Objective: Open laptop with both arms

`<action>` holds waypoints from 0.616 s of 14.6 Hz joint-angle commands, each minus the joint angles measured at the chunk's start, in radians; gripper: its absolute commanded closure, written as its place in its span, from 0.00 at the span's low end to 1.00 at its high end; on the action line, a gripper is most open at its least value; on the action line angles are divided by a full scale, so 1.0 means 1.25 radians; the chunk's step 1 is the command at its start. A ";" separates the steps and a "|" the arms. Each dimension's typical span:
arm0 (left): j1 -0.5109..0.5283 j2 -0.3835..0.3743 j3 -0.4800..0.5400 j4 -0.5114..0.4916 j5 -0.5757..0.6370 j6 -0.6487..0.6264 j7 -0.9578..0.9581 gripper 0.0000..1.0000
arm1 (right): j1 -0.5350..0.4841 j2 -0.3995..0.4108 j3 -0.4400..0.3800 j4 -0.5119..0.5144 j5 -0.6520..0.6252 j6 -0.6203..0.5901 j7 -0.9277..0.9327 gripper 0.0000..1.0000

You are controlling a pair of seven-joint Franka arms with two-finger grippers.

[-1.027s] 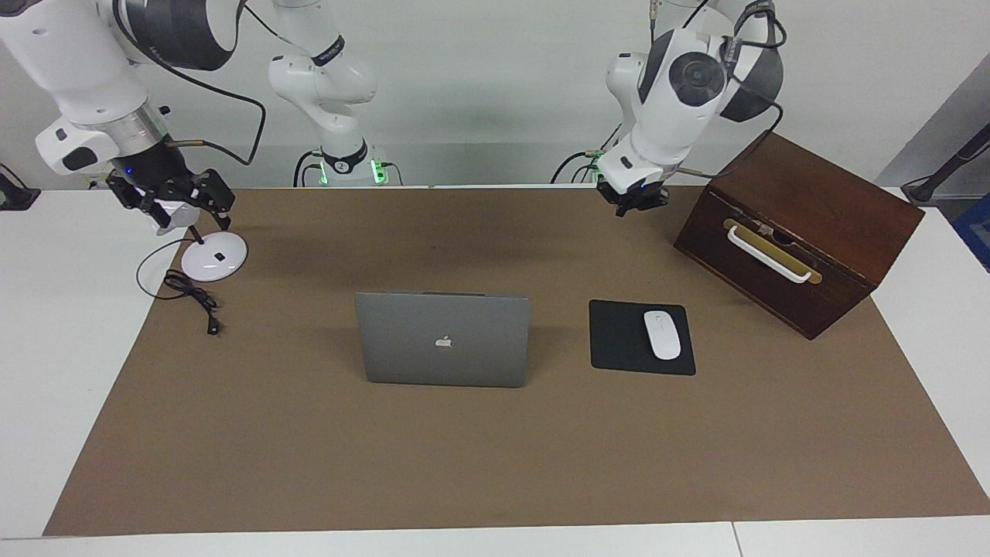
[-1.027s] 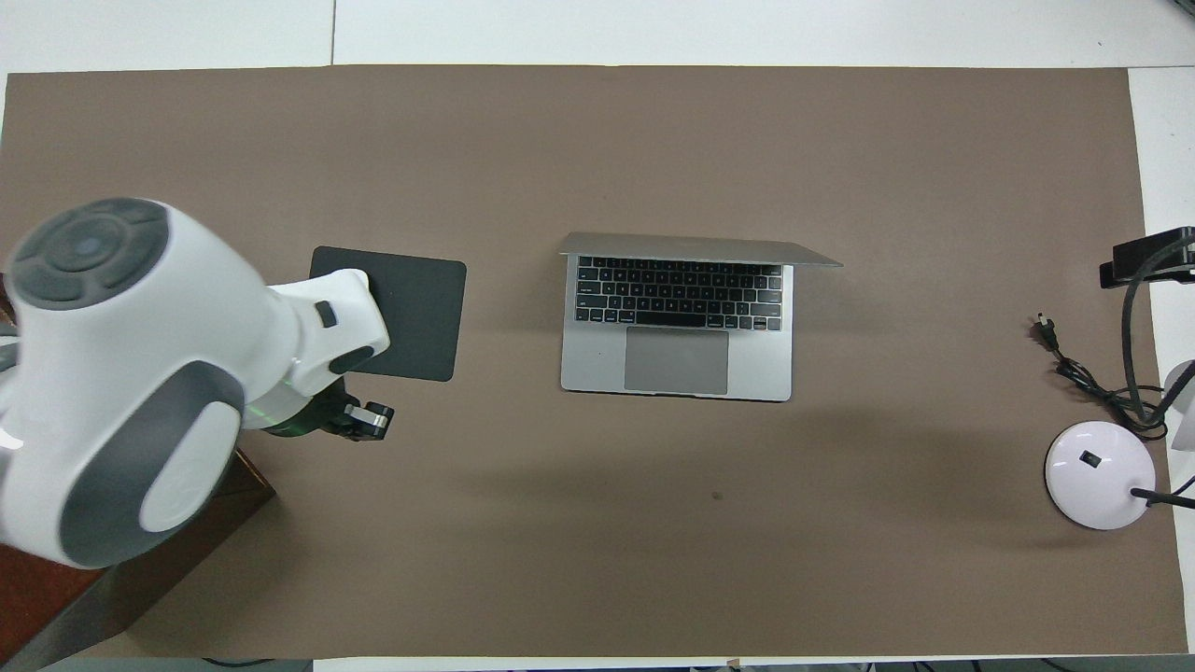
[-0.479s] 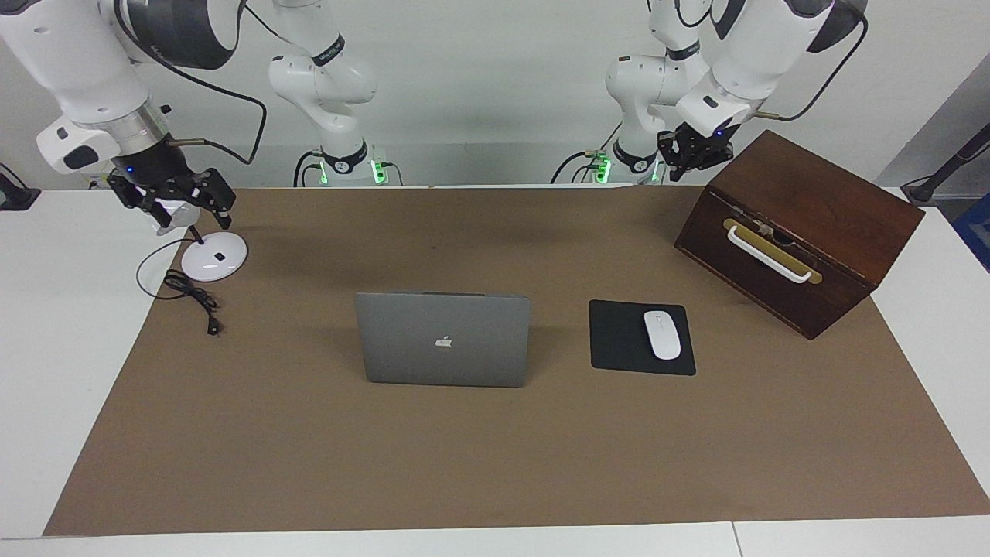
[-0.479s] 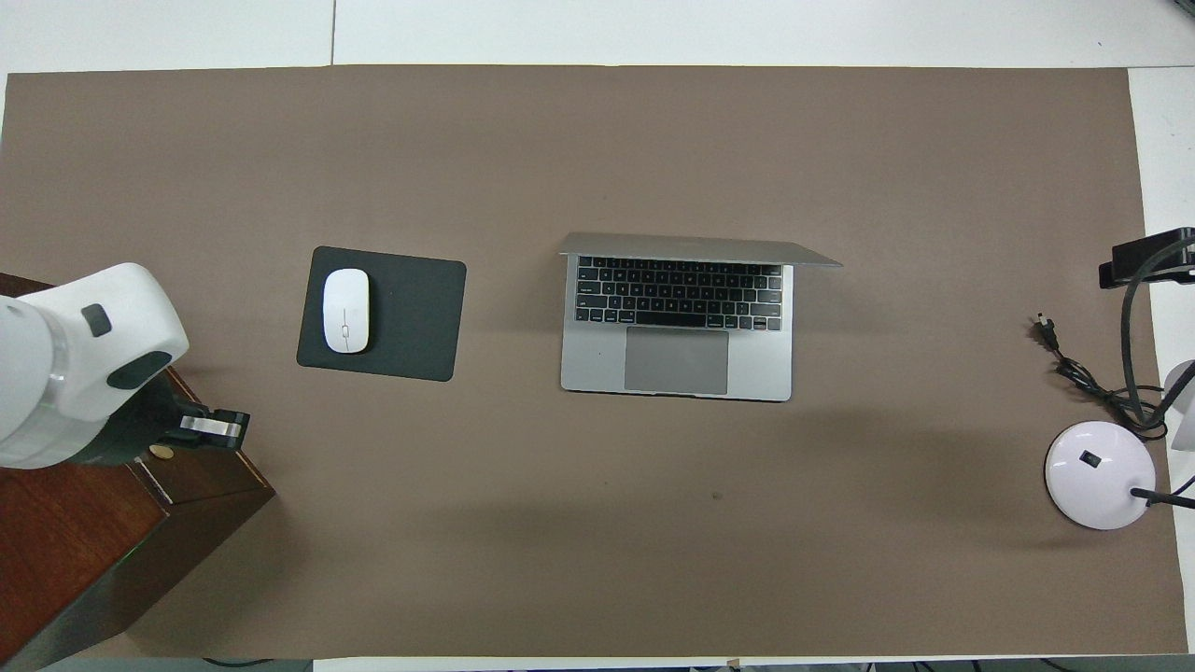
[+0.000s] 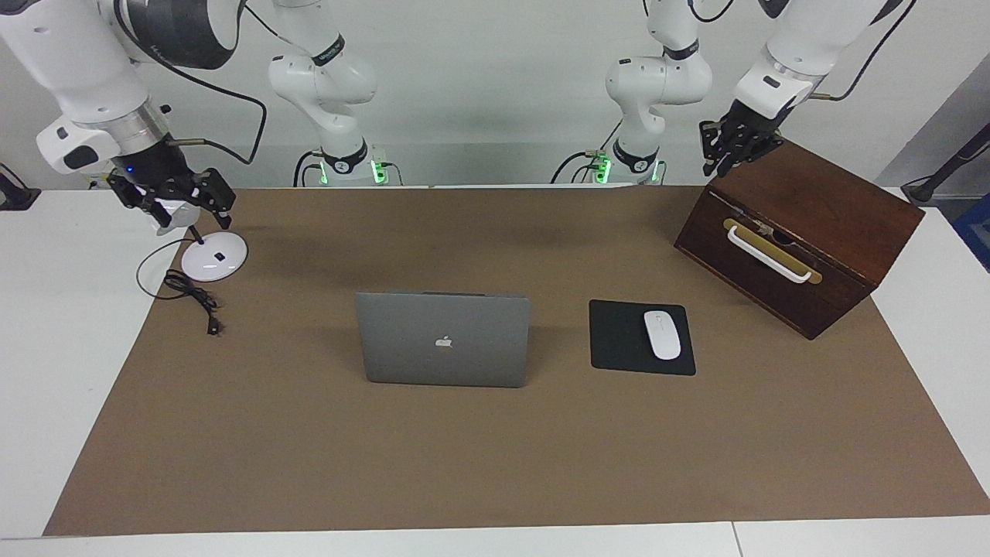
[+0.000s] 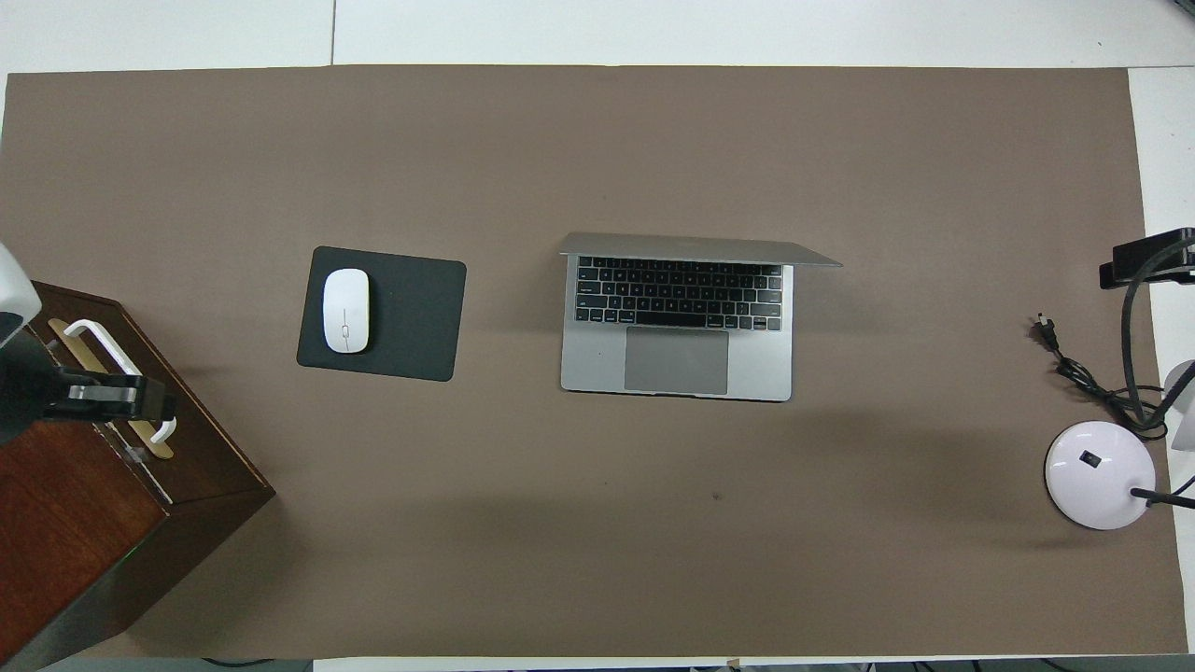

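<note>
Brown mat carries the open laptop; left gripper's state: cannot tell; right gripper's: fully open.

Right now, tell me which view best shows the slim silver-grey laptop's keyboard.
The overhead view: the slim silver-grey laptop lies open there, black keys and trackpad exposed. The facing view shows only its raised lid's back with the logo.
</note>
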 commanded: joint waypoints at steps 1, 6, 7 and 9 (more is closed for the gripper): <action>0.035 0.012 -0.010 0.034 -0.003 -0.005 0.020 0.00 | -0.010 -0.020 0.005 -0.028 0.003 0.022 -0.014 0.00; 0.093 0.013 -0.005 0.032 0.001 0.041 0.066 0.00 | -0.005 -0.020 0.006 -0.029 0.003 0.024 -0.009 0.00; 0.106 0.014 -0.005 0.030 0.001 0.057 0.069 0.00 | -0.005 -0.020 0.005 -0.029 0.003 0.024 -0.009 0.00; 0.114 0.017 -0.006 0.030 0.034 0.077 0.069 0.00 | -0.005 -0.020 0.005 -0.029 0.003 0.022 -0.010 0.00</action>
